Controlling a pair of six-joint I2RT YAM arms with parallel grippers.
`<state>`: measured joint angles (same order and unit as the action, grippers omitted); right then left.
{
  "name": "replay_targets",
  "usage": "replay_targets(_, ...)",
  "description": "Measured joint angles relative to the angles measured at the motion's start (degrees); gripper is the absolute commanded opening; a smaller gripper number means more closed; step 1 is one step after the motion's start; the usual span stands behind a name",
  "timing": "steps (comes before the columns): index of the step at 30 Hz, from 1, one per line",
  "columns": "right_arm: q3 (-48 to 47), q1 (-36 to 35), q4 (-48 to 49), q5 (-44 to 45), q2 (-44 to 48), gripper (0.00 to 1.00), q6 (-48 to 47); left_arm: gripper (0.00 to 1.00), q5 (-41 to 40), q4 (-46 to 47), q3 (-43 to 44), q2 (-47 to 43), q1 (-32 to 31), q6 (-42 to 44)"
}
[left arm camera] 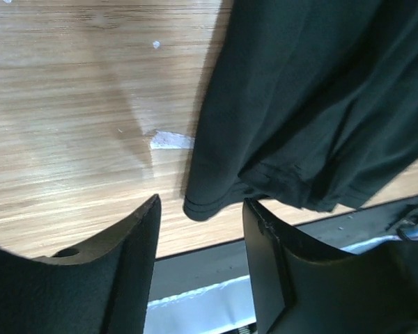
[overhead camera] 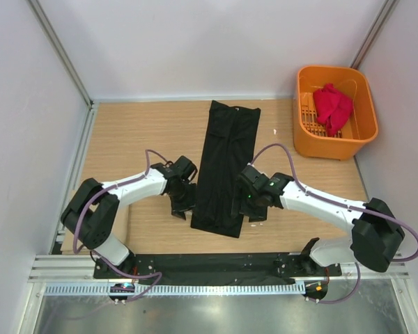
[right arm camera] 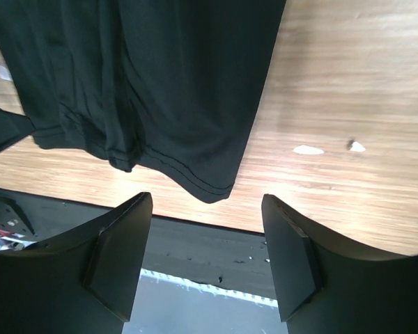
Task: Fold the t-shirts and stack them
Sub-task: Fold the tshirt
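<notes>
- Counter (overhead camera: 139, 132): wood surface. The black t-shirt (overhead camera: 225, 170) lies flat on it as a long, narrow folded strip, running from the far edge toward the arm bases, roughly centred.
- Red t-shirt (overhead camera: 332, 108): bunched inside the orange basket (overhead camera: 303, 139) at the far right, well apart from the black one.
- Left tool (overhead camera: 182, 204): just beside the strip's near-left edge, released. Nothing sits between its fingers (left arm camera: 136, 250); the hem corner lies just beyond the tips, not gripped.
- Right tool (overhead camera: 254, 207): just beside the near-right edge, also released and empty. Its fingers (right arm camera: 125, 236) frame the other hem corner.
- Near hem: layered, slightly rumpled.
</notes>
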<state>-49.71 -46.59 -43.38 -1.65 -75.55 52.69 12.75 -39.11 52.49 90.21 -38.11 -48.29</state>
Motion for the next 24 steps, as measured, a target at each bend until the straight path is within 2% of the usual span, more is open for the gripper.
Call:
replay_targets(6, 2.8, -5.0, 3.3, 0.2, -3.0, 0.60, 5.0, 0.42, -2.5, -1.8, 1.0, 4.1, -3.1, 0.7)
replay_targets(9, 3.5, -6.2, 4.4, 0.4, -4.1, 0.54, 6.5, 0.41, -3.1, -2.7, 1.3, 5.0, -4.3, 0.7)
replay_targets(22, 3.8, -6.3, 6.9, 1.9, -8.0, 0.53, 7.5, 0.43, -4.8, -3.7, 3.2, 6.0, -5.5, 0.7)
replay_targets(24, 3.7, -6.4, 6.9, 2.0, -8.4, 0.49, 7.5, 0.43, -4.9, -4.0, 3.8, 6.6, -6.1, 0.7)
